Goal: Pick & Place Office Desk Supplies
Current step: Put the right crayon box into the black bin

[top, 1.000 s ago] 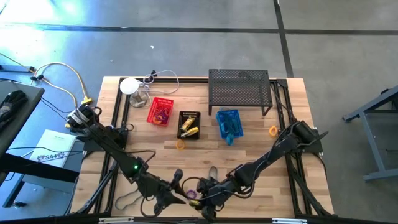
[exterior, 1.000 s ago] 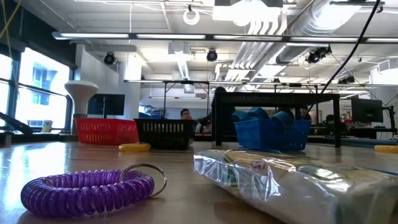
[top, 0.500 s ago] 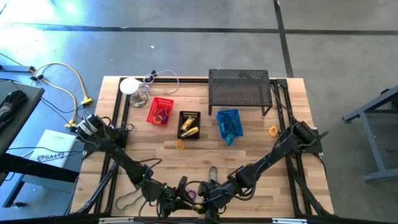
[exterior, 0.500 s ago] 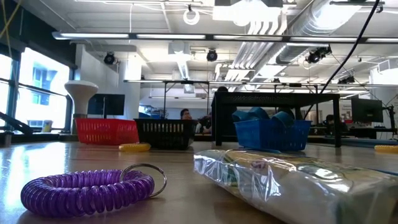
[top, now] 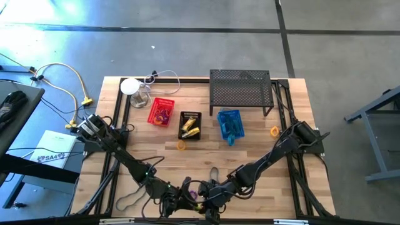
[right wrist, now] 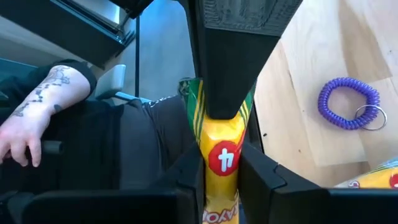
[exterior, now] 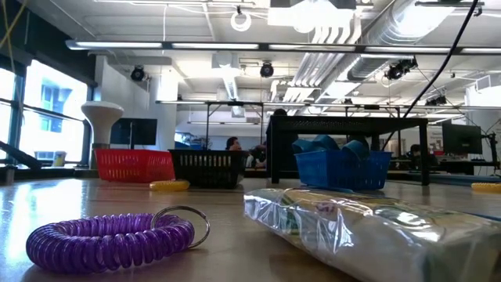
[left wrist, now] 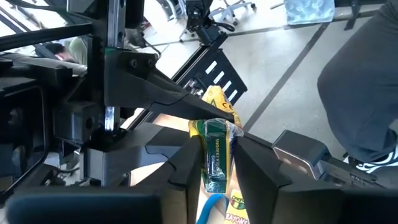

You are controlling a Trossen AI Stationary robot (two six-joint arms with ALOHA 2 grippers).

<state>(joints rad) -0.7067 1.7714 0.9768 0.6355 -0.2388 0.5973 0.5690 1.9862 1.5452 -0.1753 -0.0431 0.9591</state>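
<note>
A: Both grippers meet at the table's near edge. What sits between the right gripper [right wrist: 221,171] fingers?

B: A yellow-and-green crayon box [right wrist: 222,155] — the right fingers [right wrist: 186,168] pinch it on both flat sides, and the other arm's finger [right wrist: 233,56] comes down onto its far end, just past the right fingertips.

A: And the left gripper [left wrist: 214,163]?

B: Its fingers [left wrist: 186,162] stand either side of the same box [left wrist: 216,152], touching or nearly so; it looks like a pinch, but I judge it not fully settled.

A: So a handover in mid-air. The risk?

B: Two grips on one thin carton. If the right lets go before the left has a firm hold, the box falls beside the fingers, possibly off the table edge, where a person [right wrist: 56,118] sits close by. If both pull, the carton twists or crushes.

A: Other supplies?

B: A purple coil ring [right wrist: 348,104] lies on the wood, well off to one side of the right fingers — untouched. A clear plastic packet [exterior: 368,227] lies near it. The red [top: 161,112], black [top: 190,124] and blue [top: 229,124] baskets stand far ahead of both grippers, so a long carry remains.
</note>
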